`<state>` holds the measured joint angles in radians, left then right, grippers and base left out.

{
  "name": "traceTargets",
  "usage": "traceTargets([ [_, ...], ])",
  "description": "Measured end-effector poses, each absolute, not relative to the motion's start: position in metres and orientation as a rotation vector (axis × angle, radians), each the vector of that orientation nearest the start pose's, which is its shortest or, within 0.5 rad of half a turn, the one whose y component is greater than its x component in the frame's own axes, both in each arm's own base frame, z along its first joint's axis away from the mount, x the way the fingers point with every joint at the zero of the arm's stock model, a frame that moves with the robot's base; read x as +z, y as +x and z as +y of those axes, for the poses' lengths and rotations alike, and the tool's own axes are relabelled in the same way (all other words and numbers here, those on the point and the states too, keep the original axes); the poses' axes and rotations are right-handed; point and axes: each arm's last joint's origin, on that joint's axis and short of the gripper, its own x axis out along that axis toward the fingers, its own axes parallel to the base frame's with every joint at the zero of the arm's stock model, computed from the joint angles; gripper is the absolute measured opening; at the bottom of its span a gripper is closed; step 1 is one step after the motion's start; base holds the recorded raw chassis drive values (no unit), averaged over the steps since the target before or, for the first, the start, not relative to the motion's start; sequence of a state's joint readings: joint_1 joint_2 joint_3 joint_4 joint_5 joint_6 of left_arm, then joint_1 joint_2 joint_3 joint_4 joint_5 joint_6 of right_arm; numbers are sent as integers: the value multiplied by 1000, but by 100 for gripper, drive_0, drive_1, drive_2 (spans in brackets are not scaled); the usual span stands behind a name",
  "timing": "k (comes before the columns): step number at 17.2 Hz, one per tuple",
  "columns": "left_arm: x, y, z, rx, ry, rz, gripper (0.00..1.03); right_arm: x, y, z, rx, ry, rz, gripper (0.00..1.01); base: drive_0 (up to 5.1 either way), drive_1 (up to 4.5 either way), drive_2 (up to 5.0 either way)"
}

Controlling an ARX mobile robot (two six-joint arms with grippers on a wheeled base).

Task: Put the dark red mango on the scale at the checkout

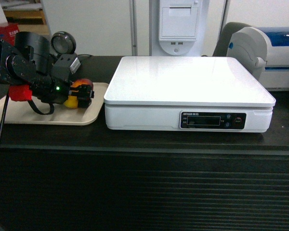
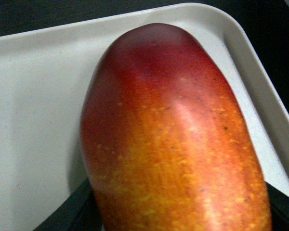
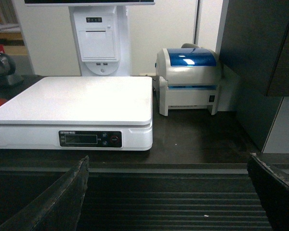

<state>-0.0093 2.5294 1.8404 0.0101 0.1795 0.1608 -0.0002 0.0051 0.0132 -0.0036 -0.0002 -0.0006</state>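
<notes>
Head view: the left gripper (image 1: 82,95) reaches over the beige tray (image 1: 94,113) near the table's (image 1: 279,134) left end, its fingers (image 1: 88,92) closing around the dark red mango (image 1: 79,86), which sits low over the tray's right part, just beside the scale (image 1: 188,82); whether the fruit touches the tray cannot be told. The left wrist view shows the mango filling the frame, red at the far end and orange nearer, with the tray's rounded corner behind it. The scale's white platform is bare. In the right wrist view, the right gripper (image 3: 168,192) hangs before the table's ribbed front edge, fingers wide apart and holding nothing, with the white-and-blue printer (image 3: 190,79) beyond the scale toward the table's right back corner.
</notes>
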Motion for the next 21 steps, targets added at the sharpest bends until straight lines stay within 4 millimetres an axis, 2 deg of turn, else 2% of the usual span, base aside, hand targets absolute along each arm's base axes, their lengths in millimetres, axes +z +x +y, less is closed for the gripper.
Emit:
traceTargets([
  [1,86,538,-10,-236,95,658,63,167,97,0,0,-1,-4,98,0,0,0],
  [2,86,539,-9,-238,92,653,59,167,97,0,0,-1,-4,98,0,0,0],
  [5,88,537,-4,-228,96,643,58,167,97,0,0,-1,-4,98,0,0,0],
  [7,97,532,5,-216,94,623,58,167,97,0,0,-1,-4,98,0,0,0],
  [9,118,526,10,-207,96,573,58,167,97,0,0,-1,-4,98,0,0,0],
  [12,171,512,8,-222,107,441,58,167,97,0,0,-1,-5,98,0,0,0],
  [14,200,501,-12,-265,111,355,57,167,97,0,0,-1,-4,98,0,0,0],
  [16,217,494,-44,-325,105,314,57,167,97,0,0,-1,-5,98,0,0,0],
  [19,215,489,-97,-402,112,330,57,167,97,0,0,-1,-4,98,0,0,0],
  [21,216,494,-129,-441,120,324,57,167,97,0,0,-1,-5,98,0,0,0],
])
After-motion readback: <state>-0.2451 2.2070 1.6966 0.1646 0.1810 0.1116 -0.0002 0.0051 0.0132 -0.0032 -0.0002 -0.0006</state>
